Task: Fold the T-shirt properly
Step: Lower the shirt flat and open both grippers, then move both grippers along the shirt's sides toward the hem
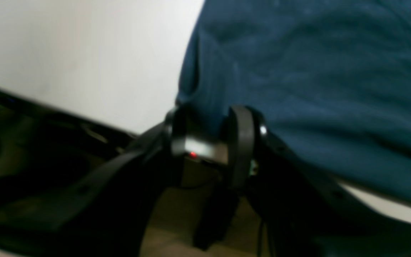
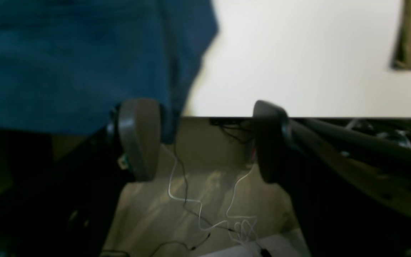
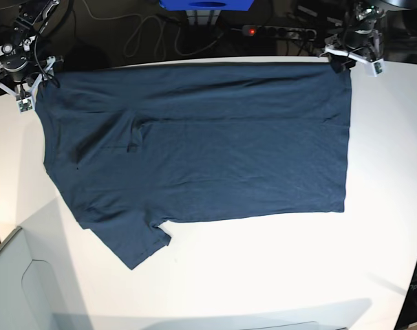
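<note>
You have the T-shirt (image 3: pixel 208 144) spread flat along the table's (image 3: pixel 277 275) far edge. Both grippers, left (image 1: pixel 212 142) and right (image 2: pixel 205 142), sit at its far corners, jaws parted, gripping nothing. Next, regrasp for the following fold.

Bright even overhead light in the base view, white tabletop (image 3: pixel 263 275) close to washed out, soft shadow along the near edge, both wrist views blurred and soft, dark under-table areas murky, shirt (image 1: pixel 316 89) folds smeared
</note>
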`<action>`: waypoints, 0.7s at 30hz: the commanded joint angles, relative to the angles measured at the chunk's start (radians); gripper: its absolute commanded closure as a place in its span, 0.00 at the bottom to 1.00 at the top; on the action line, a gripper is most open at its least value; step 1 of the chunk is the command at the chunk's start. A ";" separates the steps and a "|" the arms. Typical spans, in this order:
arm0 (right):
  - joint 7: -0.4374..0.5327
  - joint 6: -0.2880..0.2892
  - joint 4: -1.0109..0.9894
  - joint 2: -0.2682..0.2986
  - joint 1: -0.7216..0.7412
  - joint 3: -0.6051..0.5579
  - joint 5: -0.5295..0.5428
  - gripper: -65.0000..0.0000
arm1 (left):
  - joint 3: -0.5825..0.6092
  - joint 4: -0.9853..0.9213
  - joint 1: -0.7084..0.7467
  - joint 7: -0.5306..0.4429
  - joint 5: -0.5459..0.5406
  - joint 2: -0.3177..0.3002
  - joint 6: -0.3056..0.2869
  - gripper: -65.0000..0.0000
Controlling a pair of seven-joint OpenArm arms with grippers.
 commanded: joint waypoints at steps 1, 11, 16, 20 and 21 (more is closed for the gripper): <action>0.017 0.015 0.030 0.004 0.008 0.009 0.007 0.39 | -0.026 0.022 0.021 -0.014 -0.018 -0.006 0.003 0.70; 0.014 0.015 0.141 0.002 0.039 -0.010 0.020 0.39 | -0.138 0.149 0.076 -0.016 -0.041 0.067 0.003 0.70; 0.014 0.015 0.141 0.010 0.088 -0.057 0.046 0.39 | -0.223 0.270 0.061 -0.016 -0.041 0.099 0.004 0.70; 0.014 0.015 0.136 0.025 0.160 -0.109 0.046 0.39 | -0.229 0.273 -0.055 -0.014 -0.039 0.052 0.007 0.70; 0.014 0.015 0.133 0.032 0.177 -0.128 0.044 0.39 | -0.229 0.273 -0.087 -0.014 -0.039 0.037 0.007 0.70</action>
